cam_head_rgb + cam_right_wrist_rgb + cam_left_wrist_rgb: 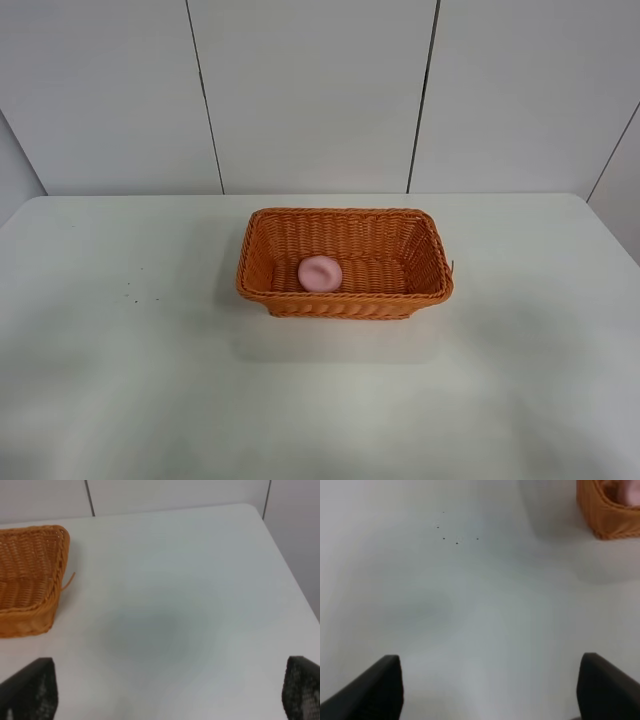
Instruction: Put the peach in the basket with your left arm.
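- Inside the wicker basket, well beyond the jaws, the peach rests, so the task looks done.
- Both sets of jaws are spread wide, gripping nothing, above bare worktop.

peach: pale pink, round, lying inside basket | basket: orange-brown wicker, rectangular, upright

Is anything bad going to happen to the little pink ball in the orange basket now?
Probably not much. The small pale pink peach already lies inside the orange-brown woven wicker basket, left of its middle. The open left gripper hangs over bare white table with the basket's corner close ahead, so a forward move could nudge the light basket. A loose wicker strand sticks out of the basket's side and could catch a passing finger.
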